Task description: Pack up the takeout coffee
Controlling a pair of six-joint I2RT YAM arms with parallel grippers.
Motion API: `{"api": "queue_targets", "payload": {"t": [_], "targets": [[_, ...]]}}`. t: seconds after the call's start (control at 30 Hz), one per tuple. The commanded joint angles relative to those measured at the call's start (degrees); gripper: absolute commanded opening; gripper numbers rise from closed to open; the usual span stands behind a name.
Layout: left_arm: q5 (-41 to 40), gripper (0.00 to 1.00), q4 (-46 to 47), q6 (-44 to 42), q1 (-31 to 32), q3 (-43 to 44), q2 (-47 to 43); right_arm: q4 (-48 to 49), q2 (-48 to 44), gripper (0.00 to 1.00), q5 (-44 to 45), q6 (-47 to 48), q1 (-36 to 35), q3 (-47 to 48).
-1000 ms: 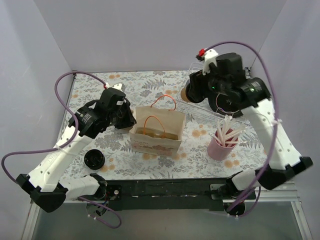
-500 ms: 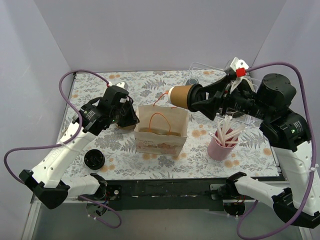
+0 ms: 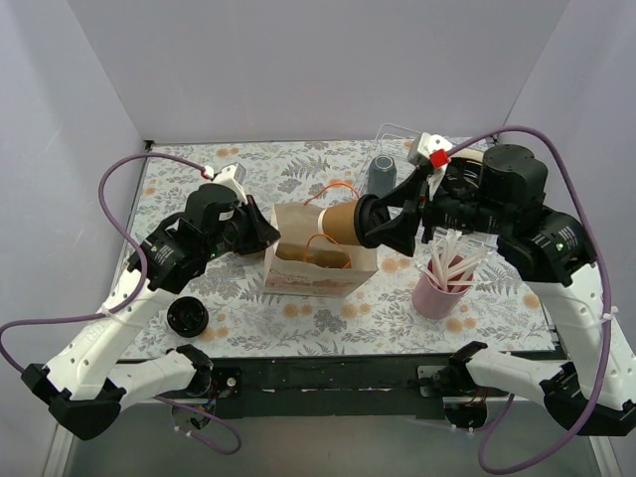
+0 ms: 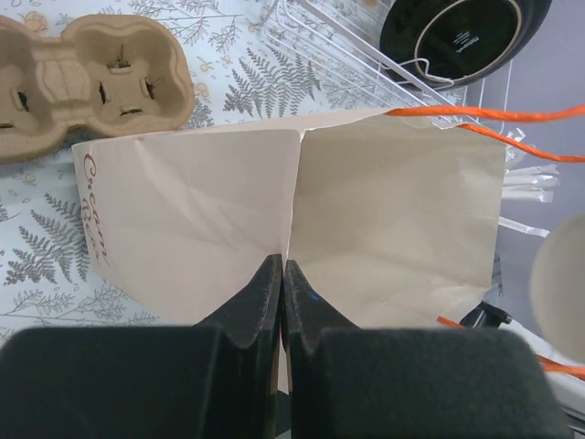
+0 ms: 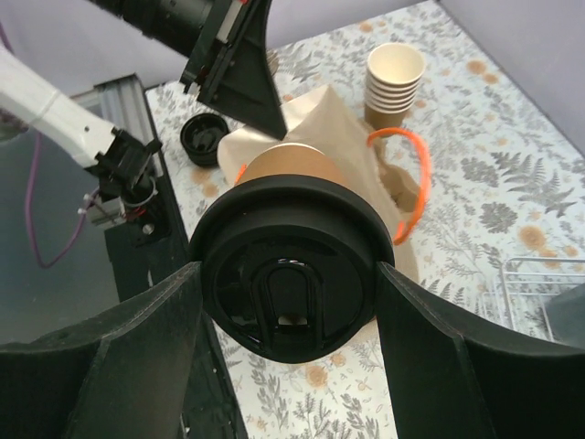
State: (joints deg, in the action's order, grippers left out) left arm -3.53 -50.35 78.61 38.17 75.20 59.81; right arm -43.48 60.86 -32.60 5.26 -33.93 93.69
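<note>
The right end effector (image 3: pixel 386 223) grips the coffee (image 3: pixel 341 221) around its lidded end, tipped sideways over the open bag (image 3: pixel 320 278) on the worktop (image 3: pixel 298 328), while the left end effector (image 4: pixel 281 279) pinches the bag's wall.

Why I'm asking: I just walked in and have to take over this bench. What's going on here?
Two robot arms are packing a drink. The left gripper is shut on one wall of the paper bag, pinching it to hold the bag upright and open. The right gripper grips the takeout coffee at its black lid end. The cup is tipped on its side with its base over the bag's open top, and it has not yet been set down inside.
</note>
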Motion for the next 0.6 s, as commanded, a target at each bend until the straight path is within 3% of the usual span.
{"api": "queue_targets", "payload": {"t": [0.0,0.2,0.57], "targets": [[1.3,0.0,9.4,-2.0,-0.2,-2.9,-2.7,-4.8,1.0,0.41,5.1,4.4,-6.1,1.8],[5.7,0.0,13.4,-4.7,-0.2,-6.6,-5.4,-4.4,1.5,0.4,20.3,8.1,-13.7,-0.1],[9.2,0.0,18.1,-15.8,-0.2,-11.6,-8.7,-1.4,4.7,0.41,25.3,13.7,-15.6,-0.6]]}}
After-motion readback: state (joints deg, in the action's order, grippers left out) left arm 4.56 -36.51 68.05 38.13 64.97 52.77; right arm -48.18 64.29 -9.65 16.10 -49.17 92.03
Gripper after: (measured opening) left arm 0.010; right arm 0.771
